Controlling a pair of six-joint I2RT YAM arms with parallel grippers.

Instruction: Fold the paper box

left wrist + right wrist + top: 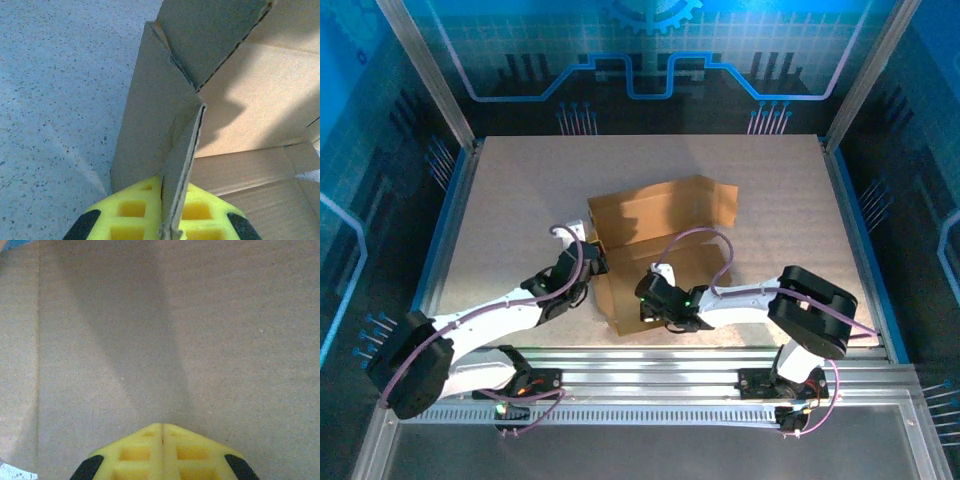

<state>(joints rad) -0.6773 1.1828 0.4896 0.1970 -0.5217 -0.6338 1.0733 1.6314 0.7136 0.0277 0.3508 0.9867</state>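
The paper box (660, 215) seemed light, springy, best held by flap edges. My left pincer (171, 210) pinched one; my right pincer (162, 440) was pressed together

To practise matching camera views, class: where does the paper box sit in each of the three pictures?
Top external: paper box mid-table, ahead of both arms.
Left wrist: box centre and right, one flap pinched in the left claw.
Right wrist: box panel ahead of the right claw.
Shared landmark: the speckled table.

Speckled beige tabletop (500, 200), blue circuit-patterned backdrop (650, 60), ribbed aluminium rails (650, 365) along the near edge.
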